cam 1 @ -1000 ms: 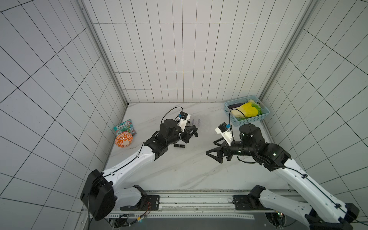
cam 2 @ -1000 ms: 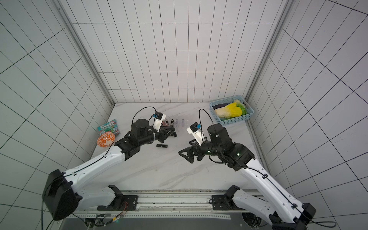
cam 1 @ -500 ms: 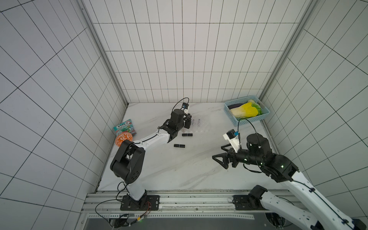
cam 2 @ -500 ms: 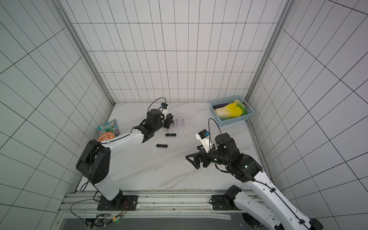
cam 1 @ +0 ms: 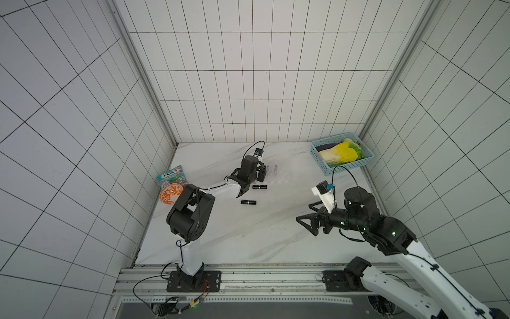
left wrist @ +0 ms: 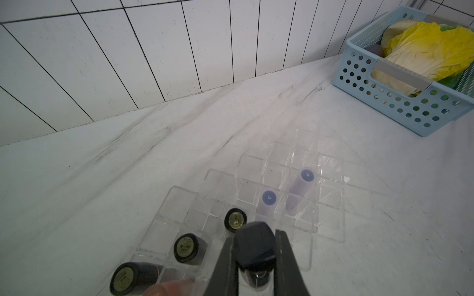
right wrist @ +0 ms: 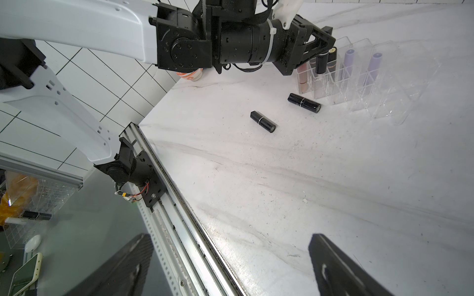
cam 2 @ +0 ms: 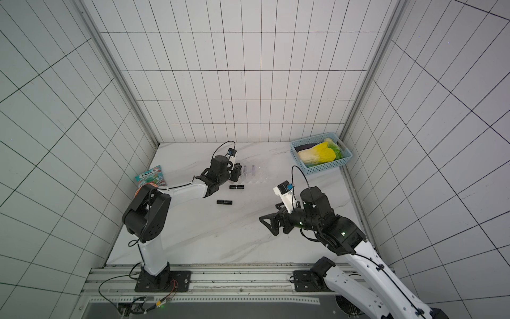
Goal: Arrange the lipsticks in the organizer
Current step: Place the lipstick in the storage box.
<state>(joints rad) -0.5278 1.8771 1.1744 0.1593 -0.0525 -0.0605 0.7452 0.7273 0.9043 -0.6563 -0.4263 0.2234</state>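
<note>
A black lipstick (left wrist: 255, 249) is pinched upright in the left end effector (left wrist: 256, 258), with the jaws pressed against its sides near the top. It is held just above the organizer (left wrist: 331, 205), over the low front row at the end nearest the left arm. Whether its base is already inside a slot cannot be told.

Several slots are filled. Three black tubes (left wrist: 187, 248) stand in a line beside the held one, two lavender tubes (left wrist: 269, 200) stand further along, and a pink tube (right wrist: 304, 77) is seen at the near end. Two loose lipsticks (right wrist: 263, 121) lie on their sides on the bench (right wrist: 333, 179), one just beside the organizer's front and the other a little further out.

The right end effector (cam 1: 306, 219) is spread wide and carries nothing. It hovers over the bench, well apart from the organizer.

The step in hand is judged to be the insertion of the held lipstick. An empty slot next to the standing black tubes must be lined up under the tube, which must be kept vertical and lowered straight down until it is seated. Only then should the jaws be opened and lifted clear. Because the clear dividers are hard to see, the tube's base may be caught on a wall and tipped. The two loose lipsticks remain to be picked up afterwards.
</note>
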